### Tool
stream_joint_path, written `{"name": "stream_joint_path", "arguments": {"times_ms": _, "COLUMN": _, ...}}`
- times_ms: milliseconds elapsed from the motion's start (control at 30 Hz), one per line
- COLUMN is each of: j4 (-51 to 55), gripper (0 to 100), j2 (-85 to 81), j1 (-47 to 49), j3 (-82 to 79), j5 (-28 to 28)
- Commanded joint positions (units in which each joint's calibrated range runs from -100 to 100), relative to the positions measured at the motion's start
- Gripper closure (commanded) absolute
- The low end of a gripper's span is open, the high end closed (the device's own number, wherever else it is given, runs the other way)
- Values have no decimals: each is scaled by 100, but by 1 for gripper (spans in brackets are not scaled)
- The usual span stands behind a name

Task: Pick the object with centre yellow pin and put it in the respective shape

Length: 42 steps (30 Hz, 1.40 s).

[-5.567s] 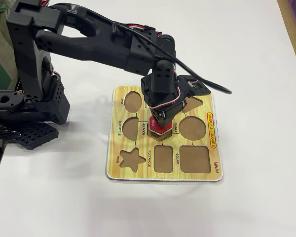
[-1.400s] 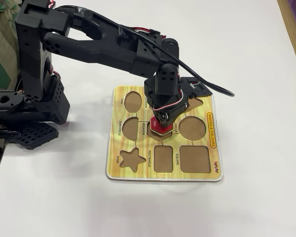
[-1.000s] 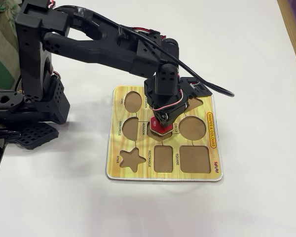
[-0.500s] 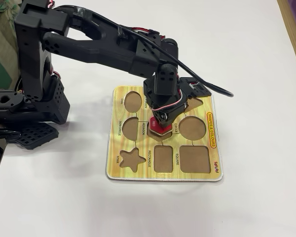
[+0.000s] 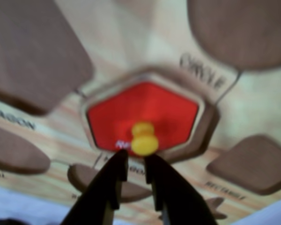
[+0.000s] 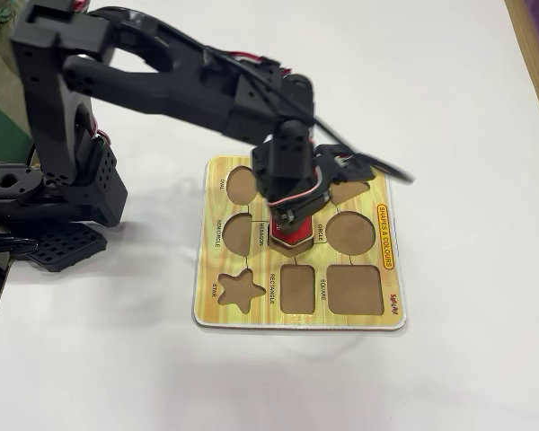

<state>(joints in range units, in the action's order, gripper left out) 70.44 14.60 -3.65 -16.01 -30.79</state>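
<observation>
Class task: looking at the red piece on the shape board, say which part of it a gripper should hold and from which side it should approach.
Grip the yellow pin at the centre of the red piece, coming from above. The piece sits off-centre over its recess in the board, while the pin stands proud. The gripper probably fits around it.
</observation>
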Motion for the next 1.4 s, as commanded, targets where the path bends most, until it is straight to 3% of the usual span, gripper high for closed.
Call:
{"name": "stream_joint_path", "arguments": {"times_ms": 0, "j4": 44, "gripper": 96, "j2": -155, "j1": -143, "j3": -27, "j5": -28}}
{"name": "stream_joint_path", "arguments": {"times_ms": 533, "j4": 95, "gripper": 96, "j2": -306, "j1": -407, "j3": -36, "j5": 14}}
{"name": "stream_joint_path", "arguments": {"times_ms": 1367, "j4": 95, "gripper": 96, "j2": -3553, "j1": -504, "j3": -1619, "j5": 19}}
